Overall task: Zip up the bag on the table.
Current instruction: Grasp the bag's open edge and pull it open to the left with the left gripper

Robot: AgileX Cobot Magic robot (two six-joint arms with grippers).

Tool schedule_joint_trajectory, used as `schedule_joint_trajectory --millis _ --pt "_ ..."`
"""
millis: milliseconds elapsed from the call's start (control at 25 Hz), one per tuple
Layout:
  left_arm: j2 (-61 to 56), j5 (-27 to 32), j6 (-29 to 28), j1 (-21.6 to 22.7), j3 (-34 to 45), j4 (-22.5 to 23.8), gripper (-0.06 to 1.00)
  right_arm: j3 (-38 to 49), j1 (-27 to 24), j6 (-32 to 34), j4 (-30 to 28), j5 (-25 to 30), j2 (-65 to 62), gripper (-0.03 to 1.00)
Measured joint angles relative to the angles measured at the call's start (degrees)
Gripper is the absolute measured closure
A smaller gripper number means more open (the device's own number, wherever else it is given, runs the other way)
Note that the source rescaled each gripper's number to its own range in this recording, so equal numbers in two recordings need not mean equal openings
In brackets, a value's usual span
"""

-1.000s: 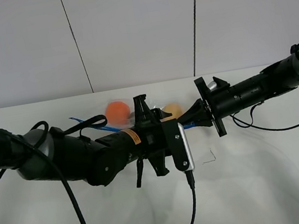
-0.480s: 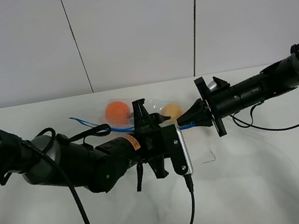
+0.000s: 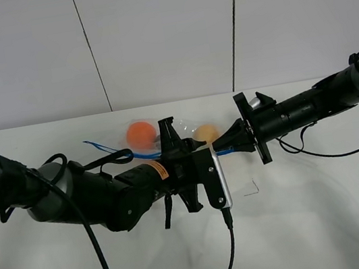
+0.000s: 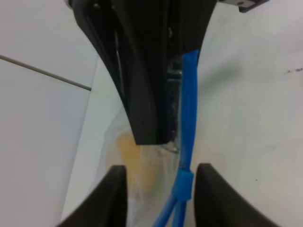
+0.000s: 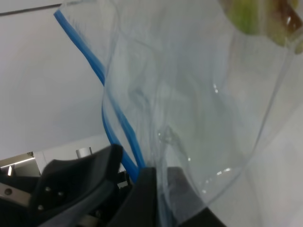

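Observation:
The clear bag (image 3: 166, 136) lies at the back middle of the white table (image 3: 315, 215), with an orange fruit (image 3: 142, 133) and a yellow one (image 3: 205, 132) inside. Its blue zip strip (image 3: 110, 147) runs along the near edge. My right gripper (image 3: 225, 145) is shut on the bag's right end; the right wrist view shows crinkled plastic (image 5: 189, 94) pinched in it (image 5: 158, 185). My left gripper (image 3: 179, 140) stands astride the strip. In the left wrist view its fingers (image 4: 113, 194) flank the blue strip (image 4: 188, 118), and the gripper (image 4: 161, 174) is open and not touching it.
A black cable (image 3: 229, 256) hangs from my left wrist across the front of the table. The right arm's cable (image 3: 319, 153) loops over the right side. A small dark mark (image 3: 251, 190) lies on the tabletop. A white panelled wall (image 3: 164, 34) stands behind.
My left gripper's jaws have narrowed around the zip strip. The right gripper has kept still, holding the bag's end.

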Motion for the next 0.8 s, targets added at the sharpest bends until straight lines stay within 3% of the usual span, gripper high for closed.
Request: schedule_joint_trajectory --millis 160,680,800 --pt "0.0 0.0 0.0 0.0 0.0 0.0 0.68 0.0 0.0 0.0 0.2 0.0 0.0 0.97" --pt "0.0 0.0 0.0 0.0 0.0 0.0 0.82 0.0 0.0 0.0 0.4 0.0 0.0 0.97" --pt "0.0 0.0 0.0 0.0 0.0 0.0 0.9 0.0 0.0 0.0 0.5 0.0 0.0 0.97"
